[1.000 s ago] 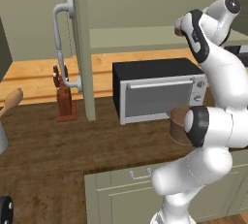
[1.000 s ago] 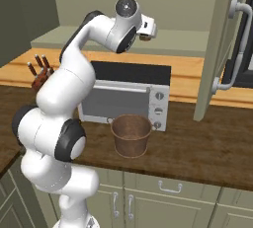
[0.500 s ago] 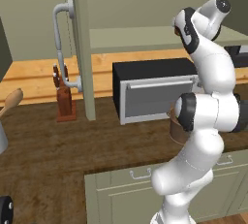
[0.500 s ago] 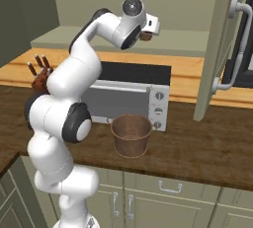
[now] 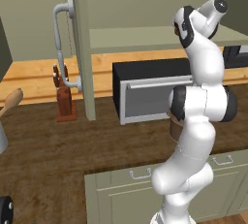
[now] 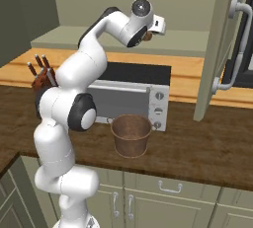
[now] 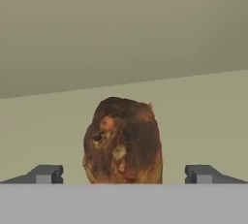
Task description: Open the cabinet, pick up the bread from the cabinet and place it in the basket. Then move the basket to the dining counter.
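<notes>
The bread (image 7: 123,143), a dark-brown lump, sits on the shelf of the open cabinet (image 6: 123,38), straight ahead between my two fingertips (image 7: 46,173) with gaps on both sides. My gripper (image 7: 123,173) is open and held at shelf height (image 6: 150,30), with a brown bit of bread (image 6: 147,37) just ahead of the hand. The brown basket (image 6: 131,134) stands on the dark counter in front of the toaster oven; the arm half hides the basket (image 5: 174,127) in the left base view. The cabinet door (image 5: 80,48) is swung wide, its curved grey handle (image 5: 60,48) facing outward.
A black and silver toaster oven (image 6: 131,94) stands under the shelf. A knife block (image 5: 64,99) sits by the open door (image 6: 217,49). A wooden spoon (image 5: 12,101) pokes up at the far left. Low cabinets (image 6: 163,197) run below the counter's front edge.
The arm's upper links have swung into a more upright stance and the hand has turned in toward the cabinet shelf. Basket, door and toaster oven stay put.
</notes>
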Available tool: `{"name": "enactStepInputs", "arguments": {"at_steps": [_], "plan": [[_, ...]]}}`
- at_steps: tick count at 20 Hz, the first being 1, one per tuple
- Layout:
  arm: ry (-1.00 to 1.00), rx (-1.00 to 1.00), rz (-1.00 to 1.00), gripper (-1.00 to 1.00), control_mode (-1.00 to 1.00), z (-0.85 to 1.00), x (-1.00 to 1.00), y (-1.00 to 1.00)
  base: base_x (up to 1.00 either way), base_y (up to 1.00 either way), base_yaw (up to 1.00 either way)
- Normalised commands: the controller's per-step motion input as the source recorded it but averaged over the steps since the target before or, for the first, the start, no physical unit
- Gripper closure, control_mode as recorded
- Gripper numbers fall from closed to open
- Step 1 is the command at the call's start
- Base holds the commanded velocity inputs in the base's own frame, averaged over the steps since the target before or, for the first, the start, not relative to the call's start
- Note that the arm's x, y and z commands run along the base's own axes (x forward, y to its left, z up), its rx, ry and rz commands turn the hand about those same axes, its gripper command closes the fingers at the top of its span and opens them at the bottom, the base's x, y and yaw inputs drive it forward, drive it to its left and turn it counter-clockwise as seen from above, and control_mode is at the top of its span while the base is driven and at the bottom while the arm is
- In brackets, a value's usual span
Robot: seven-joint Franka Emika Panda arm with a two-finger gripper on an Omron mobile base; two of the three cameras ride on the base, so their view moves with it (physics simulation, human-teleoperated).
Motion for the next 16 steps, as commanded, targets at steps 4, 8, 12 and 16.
{"name": "enactStepInputs", "arguments": {"at_steps": [4, 8, 12, 16], "plan": [[0.00, 0.00, 0.00, -1.00, -1.00, -0.12, 0.23, -0.07, 0.00, 0.00, 0.00], [0.00, 0.00, 0.00, -1.00, -1.00, -0.11, 0.28, 0.00, 0.00, 0.00, 0.00], [0.00, 0.00, 0.00, -1.00, -1.00, -0.11, 0.19, 0.00, 0.00, 0.00, 0.00], [0.00, 0.00, 0.00, -1.00, -1.00, -0.13, 0.15, 0.00, 0.00, 0.00, 0.00]]}}
